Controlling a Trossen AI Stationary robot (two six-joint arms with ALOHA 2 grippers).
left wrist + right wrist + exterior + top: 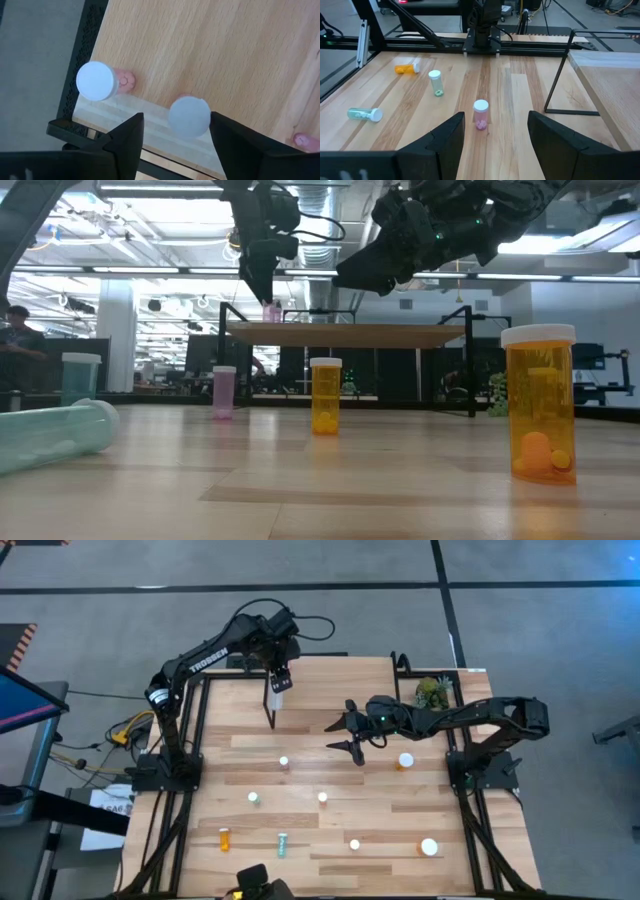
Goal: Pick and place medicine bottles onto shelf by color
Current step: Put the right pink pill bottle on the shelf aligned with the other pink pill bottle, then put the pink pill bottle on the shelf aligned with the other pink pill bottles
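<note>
— Wooden tabletop [400, 830] first, then the shelf [320, 690] raised on thin black legs at its far end. Where do the arms stand?

— The left gripper [172, 145] hangs over the shelf's left edge, fingers apart, and a white-capped pink bottle [189, 116] stands upright between them; neither finger looks to press its cap. A second pink bottle [102, 81] stands just beside it, outside one finger. The right gripper [495, 132] hovers over open table, fingers apart and empty, with a pink bottle [480, 114] ahead of it between the fingertips.

— How will these bottles handle?

— Light, stiff plastic, I would judge, smooth-walled and easy to tip. The cylinder below the cap is the place to pinch; the cap rim looks likely to slip.

— And the rest?

— Ahead of the right gripper, a teal bottle [436, 82] upright, another teal one [364, 114] on its side, an orange one [406, 68] lying further off. A wide orange bottle [540, 402] sits nearest the low camera.

— Anything unclear?

— From above, the shelf bottles hide under the left arm. Whether the pink bottle on the shelf touches either finger, I cannot tell.
</note>
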